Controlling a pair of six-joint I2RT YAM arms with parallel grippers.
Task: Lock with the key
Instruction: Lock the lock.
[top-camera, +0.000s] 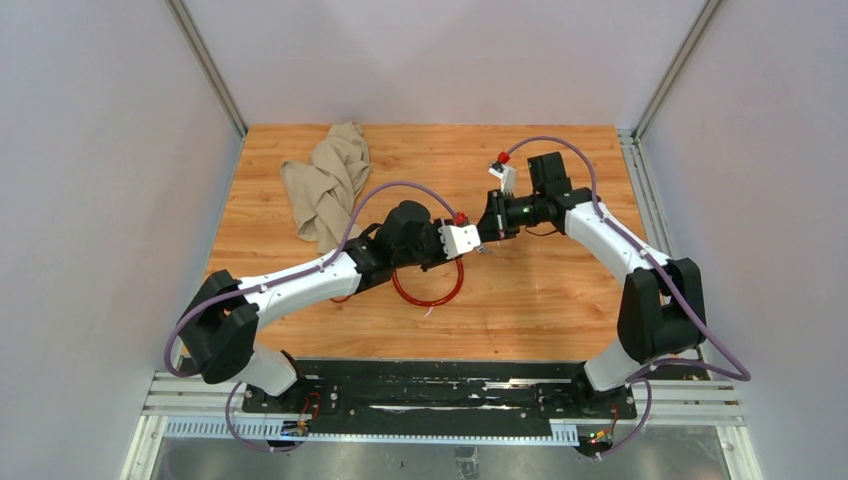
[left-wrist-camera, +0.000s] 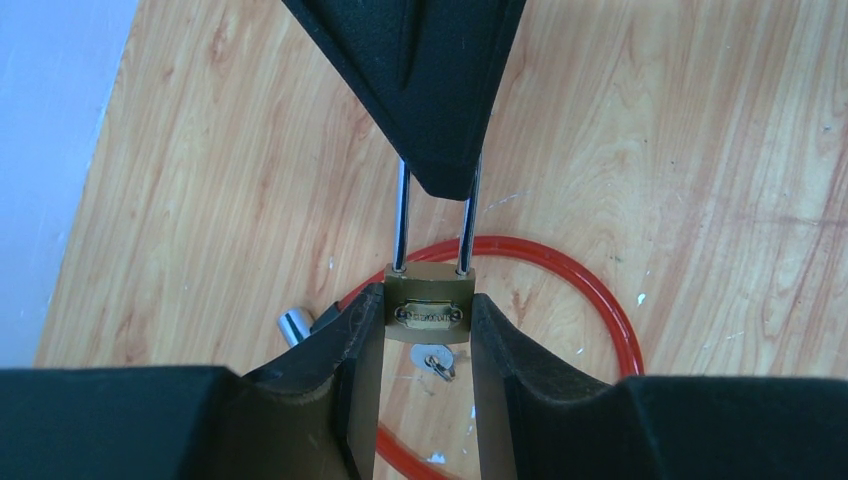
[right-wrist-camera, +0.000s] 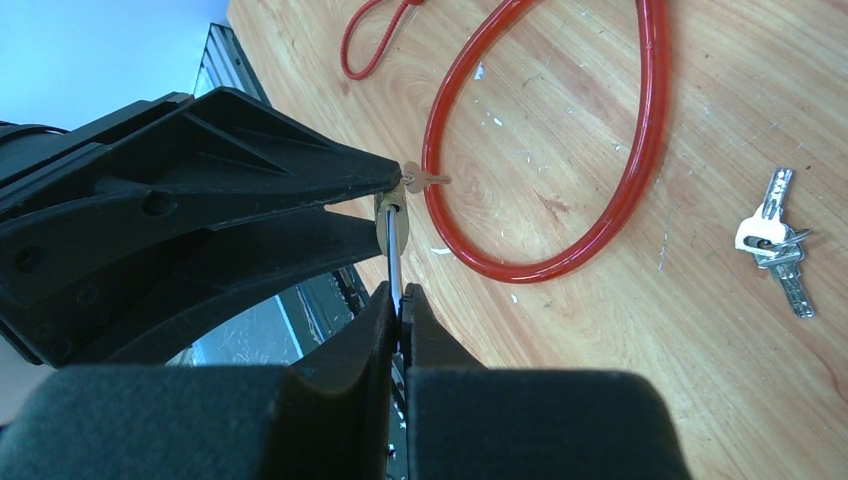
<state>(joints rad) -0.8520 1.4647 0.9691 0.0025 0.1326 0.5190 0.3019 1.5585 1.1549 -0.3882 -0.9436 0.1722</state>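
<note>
The left claw (left-wrist-camera: 427, 318) pinches a small brass padlock (left-wrist-camera: 430, 287) by its body, and the right claw (right-wrist-camera: 400, 297) is pressed onto its steel shackle (left-wrist-camera: 402, 215). The tiny silver-grey metal keys lie on the scuffed orange-wood bench (right-wrist-camera: 620, 380), outside the big red cable loop (right-wrist-camera: 640, 150). Pale grey walls (top-camera: 100, 150) surround.

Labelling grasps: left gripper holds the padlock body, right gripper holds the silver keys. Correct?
No. The right gripper is shut on the shackle, not the silver keys; those lie loose on the table, as the right wrist view shows. The left gripper does hold the padlock body.
</note>
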